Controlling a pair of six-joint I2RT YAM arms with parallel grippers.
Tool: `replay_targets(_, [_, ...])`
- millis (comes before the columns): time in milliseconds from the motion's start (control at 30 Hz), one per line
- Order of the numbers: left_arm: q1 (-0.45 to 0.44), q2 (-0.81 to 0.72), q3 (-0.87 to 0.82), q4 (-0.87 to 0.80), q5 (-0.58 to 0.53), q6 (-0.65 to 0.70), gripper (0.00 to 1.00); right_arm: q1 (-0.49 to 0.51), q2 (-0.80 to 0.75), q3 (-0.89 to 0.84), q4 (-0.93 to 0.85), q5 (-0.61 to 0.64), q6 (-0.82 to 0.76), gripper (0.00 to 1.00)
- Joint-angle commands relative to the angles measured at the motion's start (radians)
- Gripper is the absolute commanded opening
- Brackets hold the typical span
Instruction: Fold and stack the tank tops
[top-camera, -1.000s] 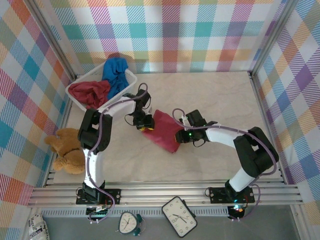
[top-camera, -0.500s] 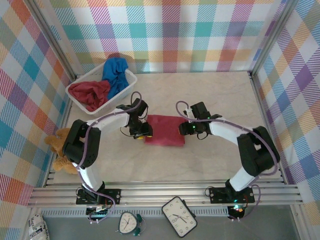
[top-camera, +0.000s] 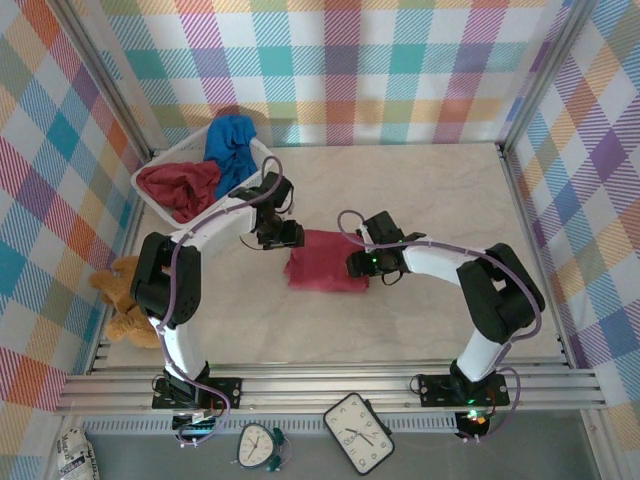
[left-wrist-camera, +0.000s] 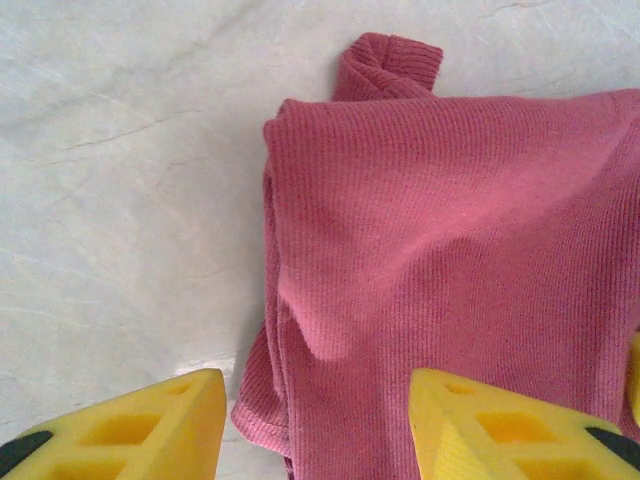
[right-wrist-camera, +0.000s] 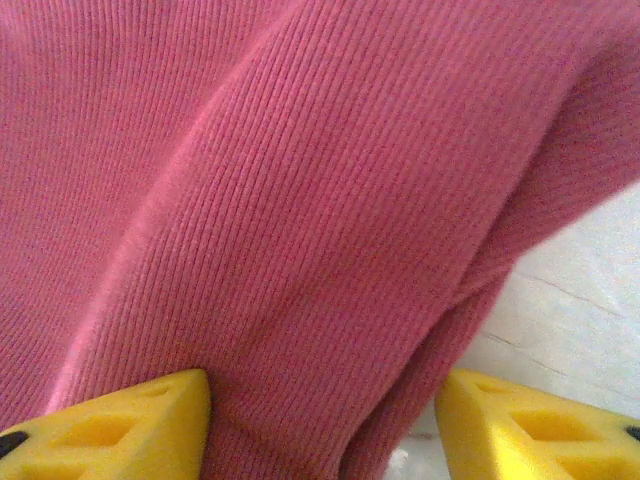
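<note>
A dark red tank top (top-camera: 322, 272) lies folded into a flat rectangle on the marble tabletop. My left gripper (top-camera: 283, 238) hovers at its back left corner, and its yellow fingers (left-wrist-camera: 150, 425) stand open over the cloth's folded edge (left-wrist-camera: 300, 330), gripping nothing. My right gripper (top-camera: 358, 264) sits over the right edge. The right gripper (right-wrist-camera: 325, 415) is open too, with ribbed red cloth (right-wrist-camera: 300, 200) lying beneath the gap. A second dark red tank top (top-camera: 178, 185) (top-camera: 150, 172) and a blue one (top-camera: 232, 150) lie crumpled in the white basket.
The basket stands at the back left, close behind the left arm. A brown teddy bear (top-camera: 130, 305) lies at the table's left edge. Two clocks (top-camera: 358, 432) rest on the ledge in front of the arm bases. Plaid walls close in three sides.
The red top went from a slanted, held bundle to a flat rectangle on the table. Both grippers opened and let it go. The left gripper shifted toward the back.
</note>
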Motion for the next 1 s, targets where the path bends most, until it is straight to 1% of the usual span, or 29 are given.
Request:
replay_targets(0, [0.018,-0.023,0.025,-0.048,-0.007,0.043,0.52,0.025,0.05,0.057,-0.025,0.081,-0.029,0.57])
replay_targets(67, [0.032,-0.044,0.024,-0.055,-0.009,0.052,0.52,0.027,0.088,0.087,-0.062,0.114,-0.047,0.53])
replay_targets(167, [0.058,-0.082,0.013,-0.061,-0.011,0.065,0.52,0.027,0.137,0.141,-0.141,0.167,-0.082,0.39])
replay_targets(233, [0.071,-0.105,0.005,-0.065,-0.009,0.071,0.52,0.02,0.139,0.154,-0.159,0.188,-0.102,0.3])
replay_targets(267, [0.074,-0.119,0.005,-0.066,-0.005,0.074,0.53,0.009,0.139,0.163,-0.166,0.189,-0.11,0.26])
replay_targets(333, [0.081,-0.136,0.011,-0.076,-0.002,0.08,0.53,-0.021,0.145,0.182,-0.185,0.183,-0.13,0.22])
replay_targets(433, [0.098,-0.16,0.033,-0.092,-0.014,0.093,0.53,-0.1,0.154,0.213,-0.206,0.101,-0.113,0.13])
replay_targets(467, [0.109,-0.167,0.043,-0.096,-0.015,0.097,0.53,-0.12,0.159,0.237,-0.229,0.088,-0.121,0.12])
replay_targets(567, [0.144,-0.183,0.081,-0.114,-0.029,0.119,0.55,-0.154,0.195,0.335,-0.33,0.1,-0.188,0.11])
replay_targets(633, [0.173,-0.192,0.108,-0.128,-0.042,0.14,0.56,-0.203,0.211,0.369,-0.372,0.107,-0.233,0.1])
replay_targets(733, [0.225,-0.205,0.141,-0.139,-0.066,0.188,0.65,-0.3,0.196,0.359,-0.386,0.094,-0.281,0.1])
replay_targets(867, [0.302,-0.212,0.182,-0.142,-0.022,0.274,0.77,-0.423,0.196,0.336,-0.385,0.132,-0.395,0.11])
replay_targets(967, [0.383,-0.17,0.23,-0.166,0.028,0.306,0.82,-0.514,0.201,0.344,-0.366,0.134,-0.439,0.12])
